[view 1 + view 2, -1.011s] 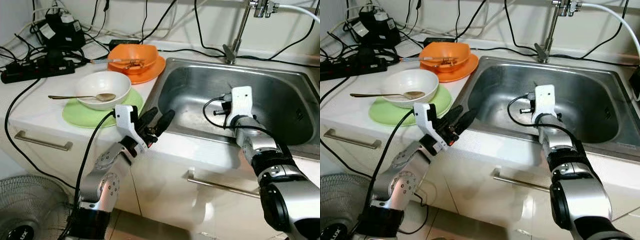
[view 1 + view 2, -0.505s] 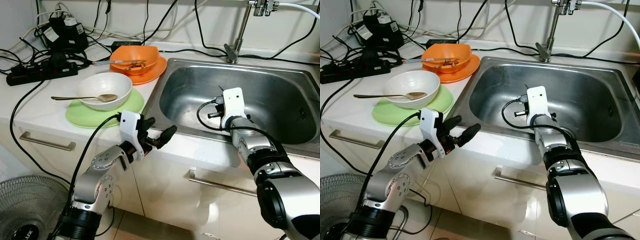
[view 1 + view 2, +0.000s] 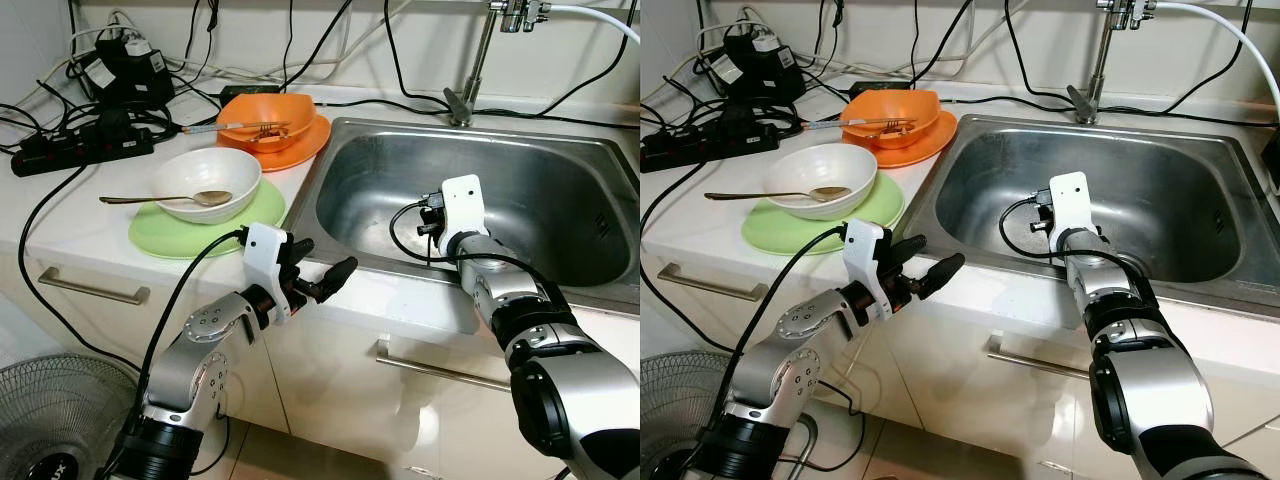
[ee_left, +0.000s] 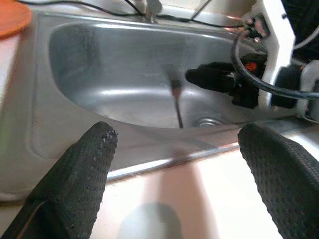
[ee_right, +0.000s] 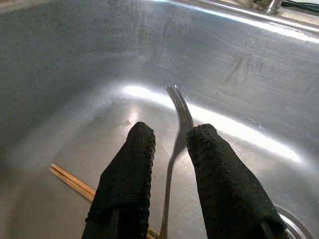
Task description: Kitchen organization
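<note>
My right gripper (image 5: 172, 137) reaches down into the steel sink (image 3: 560, 170), its fingers a little apart. A metal fork (image 5: 175, 124) runs between them, tines pointing away and blurred; it does not visibly touch the left pad. The fork (image 4: 175, 102) looks upright in the left wrist view. Wooden chopsticks (image 5: 75, 180) lie on the sink floor. My left gripper (image 3: 322, 272) hovers open and empty over the counter's front edge beside the sink. A white bowl (image 3: 208, 180) with a spoon (image 3: 165, 197) sits on a green plate (image 3: 170, 232). An orange bowl (image 3: 268, 112) holding utensils rests on an orange plate (image 3: 300, 150).
A power strip (image 3: 80, 152), adapters and many black cables crowd the counter's back left. The tap (image 3: 478, 55) rises behind the sink. Drawer handles (image 3: 90, 286) run below the counter. A floor fan (image 3: 45, 420) stands at the lower left.
My left gripper has dropped slightly toward the counter's front edge and its fingers have spread wider. The right gripper has shifted a little to the left inside the sink.
</note>
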